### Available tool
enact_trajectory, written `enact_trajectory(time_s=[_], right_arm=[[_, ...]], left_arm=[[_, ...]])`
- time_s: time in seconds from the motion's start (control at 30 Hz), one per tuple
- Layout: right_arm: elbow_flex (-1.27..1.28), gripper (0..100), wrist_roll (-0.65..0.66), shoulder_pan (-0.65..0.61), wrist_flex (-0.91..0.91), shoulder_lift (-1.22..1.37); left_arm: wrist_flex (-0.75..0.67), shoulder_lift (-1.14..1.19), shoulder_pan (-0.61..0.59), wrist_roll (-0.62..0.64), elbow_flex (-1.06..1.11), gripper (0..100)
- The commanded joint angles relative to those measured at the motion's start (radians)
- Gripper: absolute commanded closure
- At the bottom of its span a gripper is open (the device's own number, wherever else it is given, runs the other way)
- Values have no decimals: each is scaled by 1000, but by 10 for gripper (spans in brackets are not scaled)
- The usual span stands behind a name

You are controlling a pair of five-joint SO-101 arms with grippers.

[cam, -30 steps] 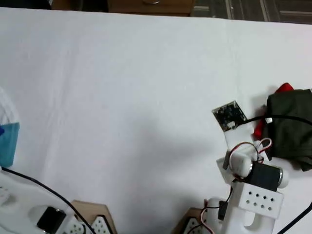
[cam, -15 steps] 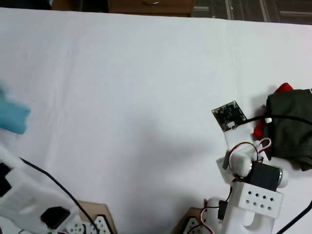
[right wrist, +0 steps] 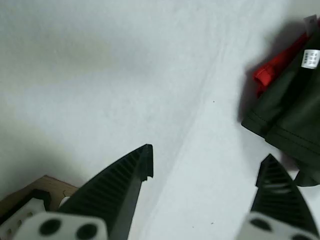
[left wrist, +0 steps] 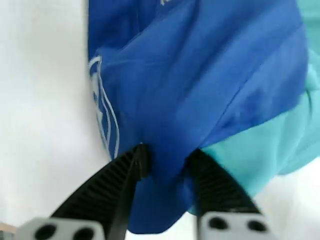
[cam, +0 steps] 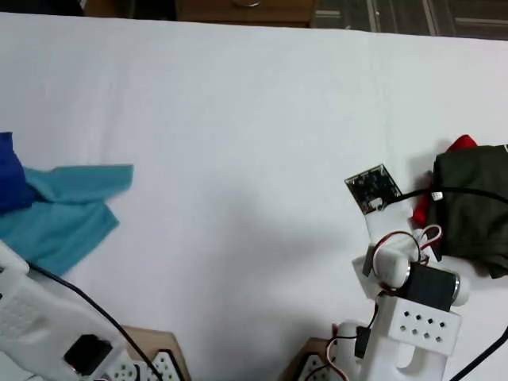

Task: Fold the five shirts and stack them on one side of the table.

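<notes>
You've got the table (cam: 238,103) with a teal shirt (cam: 67,218) and a blue shirt (left wrist: 200,90) at its left edge, and a dark shirt (cam: 472,202) atop a red shirt (cam: 463,144) at its right. Your left gripper (left wrist: 167,155) pinches the blue shirt. Your right gripper (right wrist: 207,152) is spread wide near the dark shirt.

A white cloth (cam: 238,159) is spread over the table and is seen across most of the high view. Along the top edge a brown wooden cabinet (cam: 238,9) is shown at centre, and a striped floor (cam: 413,14) at upper right.
</notes>
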Motion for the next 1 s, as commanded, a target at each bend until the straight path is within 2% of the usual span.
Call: enact_trajectory(time_s=[0.0, 0.13, 0.33, 0.57, 0.8, 0.97], right_arm=[[-6, 662, 5, 1, -5, -5], [-6, 662, 5, 1, -5, -5], [-6, 662, 5, 1, -5, -5], [-6, 662, 5, 1, -5, -5], [-6, 662, 5, 1, -5, -5], [-6, 662, 5, 1, -5, -5]], left_arm=[[55, -21, 11, -11, -93, 782], [95, -26, 71, -8, -130, 782], [98, -18, 178, 72, -125, 782], [66, 35, 319, 75, 8, 779], [-20, 127, 351, 71, 15, 779], [-25, 118, 348, 51, 1, 779]])
